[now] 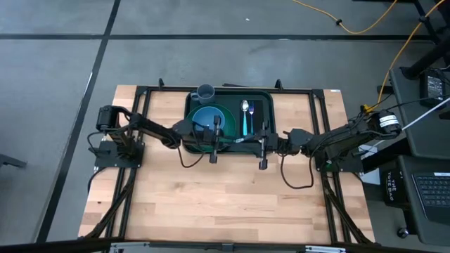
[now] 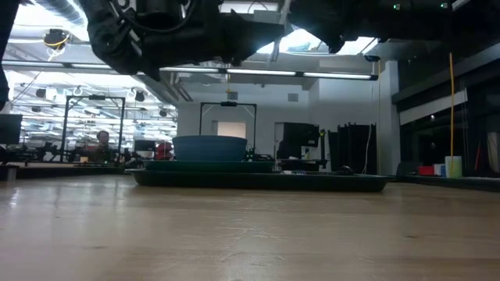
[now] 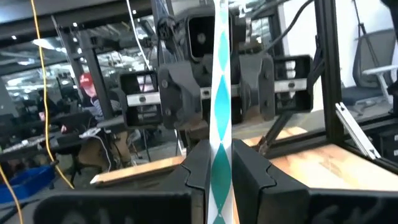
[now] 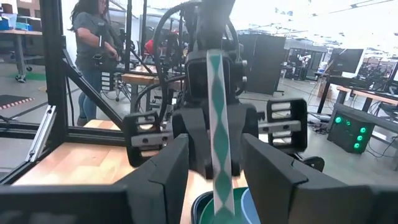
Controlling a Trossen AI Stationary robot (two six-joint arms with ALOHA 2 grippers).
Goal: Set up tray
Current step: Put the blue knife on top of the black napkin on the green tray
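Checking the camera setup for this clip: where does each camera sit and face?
High: overhead, straight down on the tray; both arms show.
Low: table height, level across at the tray; arms overhead.
Left wrist: past the left fingers, shut on the striped straw, toward the other arm.
Right wrist: past the right fingers, open, toward the left arm.
Both wrist views share the straw.

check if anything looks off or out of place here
One oddity: a teal-and-white patterned straw is in the air, not on the tray. The left gripper pinches it above the front of the tray, while the right gripper faces it with fingers apart around the straw. Tray, bowl, cup and cutlery look tidy.
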